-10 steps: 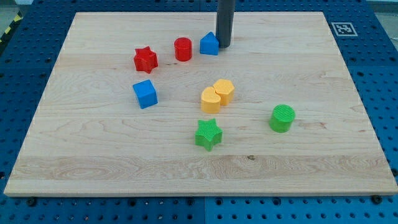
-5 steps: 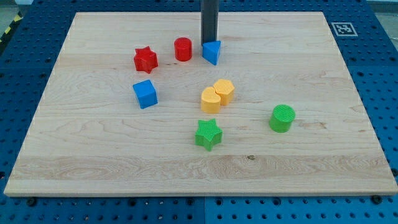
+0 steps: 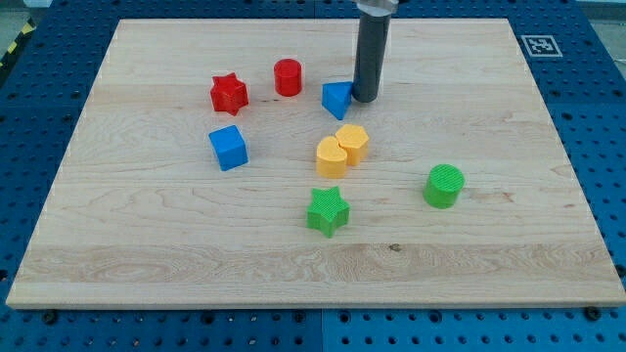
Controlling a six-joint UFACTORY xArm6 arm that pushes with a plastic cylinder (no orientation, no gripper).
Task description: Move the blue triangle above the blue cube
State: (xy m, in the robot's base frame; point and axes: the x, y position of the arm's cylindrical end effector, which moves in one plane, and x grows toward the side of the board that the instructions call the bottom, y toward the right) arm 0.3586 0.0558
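Observation:
The blue triangle (image 3: 336, 99) lies on the wooden board at upper centre, right of the red cylinder and above the two yellow blocks. The blue cube (image 3: 228, 147) sits to the lower left of it, below the red star. My tip (image 3: 365, 97) stands right beside the blue triangle, at its right edge, touching or nearly touching it.
A red star (image 3: 229, 93) and a red cylinder (image 3: 288, 76) sit at upper left. A yellow heart (image 3: 332, 156) and a yellow hexagon (image 3: 353, 142) sit together at centre. A green star (image 3: 328, 210) and a green cylinder (image 3: 444, 185) lie lower right.
The blue triangle has slid down and slightly right, away from the red cylinder. My tip went from its right side to above it, then back to its right side, lower down.

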